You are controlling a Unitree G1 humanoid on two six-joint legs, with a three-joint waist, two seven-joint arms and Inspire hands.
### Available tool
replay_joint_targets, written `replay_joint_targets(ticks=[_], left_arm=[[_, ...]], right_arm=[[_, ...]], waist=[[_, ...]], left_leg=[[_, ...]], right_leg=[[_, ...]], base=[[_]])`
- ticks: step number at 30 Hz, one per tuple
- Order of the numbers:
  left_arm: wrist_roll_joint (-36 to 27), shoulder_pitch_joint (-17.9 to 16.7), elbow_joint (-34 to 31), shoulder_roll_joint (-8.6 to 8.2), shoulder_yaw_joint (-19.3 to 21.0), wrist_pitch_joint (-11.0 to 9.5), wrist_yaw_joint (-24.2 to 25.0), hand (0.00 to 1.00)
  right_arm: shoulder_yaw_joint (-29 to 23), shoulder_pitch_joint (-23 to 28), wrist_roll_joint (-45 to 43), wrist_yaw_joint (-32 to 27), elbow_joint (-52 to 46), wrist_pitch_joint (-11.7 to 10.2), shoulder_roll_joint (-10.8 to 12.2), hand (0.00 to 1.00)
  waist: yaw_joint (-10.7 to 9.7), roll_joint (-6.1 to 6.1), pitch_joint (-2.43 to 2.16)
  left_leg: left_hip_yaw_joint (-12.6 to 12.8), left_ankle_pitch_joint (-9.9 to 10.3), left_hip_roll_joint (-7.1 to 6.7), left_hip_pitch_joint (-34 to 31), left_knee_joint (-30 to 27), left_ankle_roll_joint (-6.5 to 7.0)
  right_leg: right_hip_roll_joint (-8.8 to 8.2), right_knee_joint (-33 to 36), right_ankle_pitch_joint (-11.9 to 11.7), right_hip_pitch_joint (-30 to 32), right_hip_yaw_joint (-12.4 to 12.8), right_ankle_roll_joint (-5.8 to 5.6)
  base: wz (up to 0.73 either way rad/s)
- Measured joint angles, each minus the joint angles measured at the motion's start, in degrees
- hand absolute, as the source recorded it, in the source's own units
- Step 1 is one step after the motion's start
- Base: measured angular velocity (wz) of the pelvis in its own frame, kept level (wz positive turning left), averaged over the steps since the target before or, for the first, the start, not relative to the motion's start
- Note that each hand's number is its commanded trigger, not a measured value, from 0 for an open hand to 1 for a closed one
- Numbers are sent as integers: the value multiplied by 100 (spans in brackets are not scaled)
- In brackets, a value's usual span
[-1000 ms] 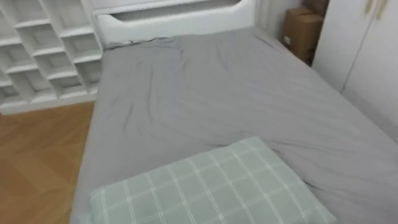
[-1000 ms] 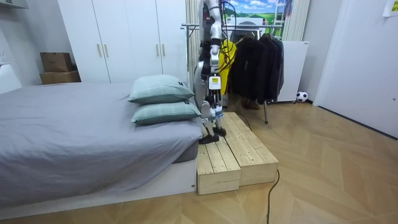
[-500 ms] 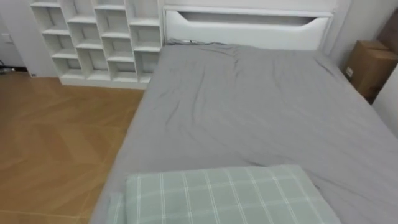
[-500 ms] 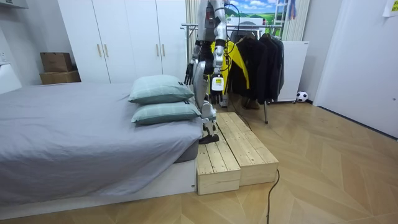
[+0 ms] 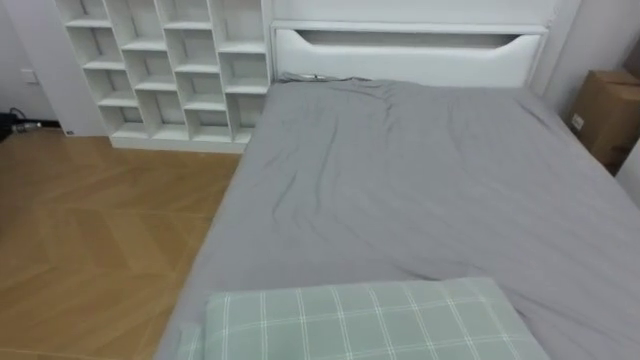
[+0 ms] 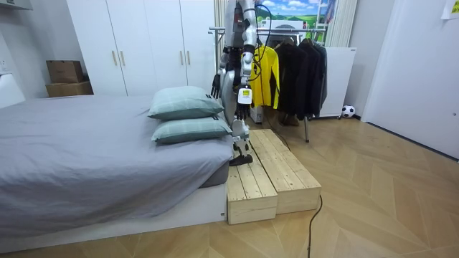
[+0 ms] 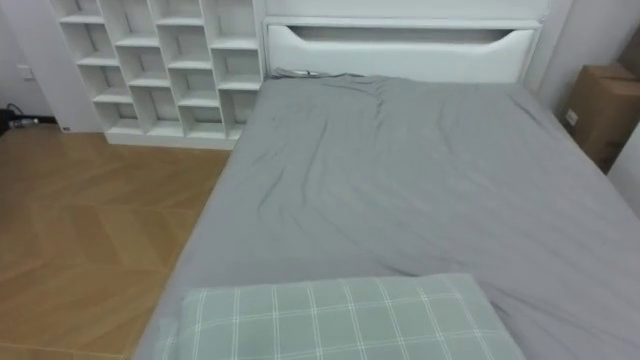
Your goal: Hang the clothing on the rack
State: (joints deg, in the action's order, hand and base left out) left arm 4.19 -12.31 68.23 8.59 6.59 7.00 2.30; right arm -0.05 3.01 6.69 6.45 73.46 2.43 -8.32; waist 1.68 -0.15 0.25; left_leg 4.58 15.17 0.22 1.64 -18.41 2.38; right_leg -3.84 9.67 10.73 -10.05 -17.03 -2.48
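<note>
One grey bed [image 5: 420, 180] lay before the robot, which stood on a wooden platform [image 6: 276, 168]. Behind it, a yellow garment [image 6: 269, 72] hung beside dark coats [image 6: 301, 72]. Its left hand [image 6: 242, 112] and right hand [image 6: 215, 86] hung low; I couldn't tell whether the fingers were apart or together.

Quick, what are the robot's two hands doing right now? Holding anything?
Left hand: cannot be told; it hangs by the robot's side, too small to read.
Right hand: looks open, fingers loose, holding nothing.
</note>
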Motion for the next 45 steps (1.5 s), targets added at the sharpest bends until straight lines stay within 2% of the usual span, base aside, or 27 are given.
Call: replay_joint_targets(ticks=[5,15,26,30,43,45], left_arm=[[-1,-122,36,-146,-3,3,-36,0],[43,-166,36,-146,-2,11,67,0],[46,-233,-185,-157,-5,13,50,0],[14,-131,-315,-153,-6,-6,50,0],[-4,-84,-323,-135,-128,-82,-54,0],[-2,-100,-324,-135,-126,-93,-49,0]], right_arm=[[9,7,8,2,-11,-6,9,0],[320,-7,260,374,5,-36,12,0],[282,61,938,686,201,-1,7,0],[298,68,1120,690,206,-7,11,0],[341,161,1586,754,203,-49,11,0],[343,161,1605,777,203,-39,6,0]], waist=[[1,14,8],[39,14,13],[2,2,27],[0,-14,33],[-10,-27,31],[4,-21,30]], left_leg=[[-50,3,0,-1,-4,-2],[-133,3,4,-1,-19,-1],[-253,-5,-52,7,-18,-14],[-342,-11,-63,3,-15,-25],[-322,-16,-63,0,31,-31],[-285,-19,-58,-2,48,-35]], right_leg=[[3,-3,0,-11,9,0],[-3,-1,0,-35,5,0],[21,-111,1,-151,-41,-1],[32,-111,1,-174,-14,-1],[36,-111,1,-134,43,-1],[40,-109,1,-103,132,0]], base=[[2],[2],[6],[10],[-1],[-8]])
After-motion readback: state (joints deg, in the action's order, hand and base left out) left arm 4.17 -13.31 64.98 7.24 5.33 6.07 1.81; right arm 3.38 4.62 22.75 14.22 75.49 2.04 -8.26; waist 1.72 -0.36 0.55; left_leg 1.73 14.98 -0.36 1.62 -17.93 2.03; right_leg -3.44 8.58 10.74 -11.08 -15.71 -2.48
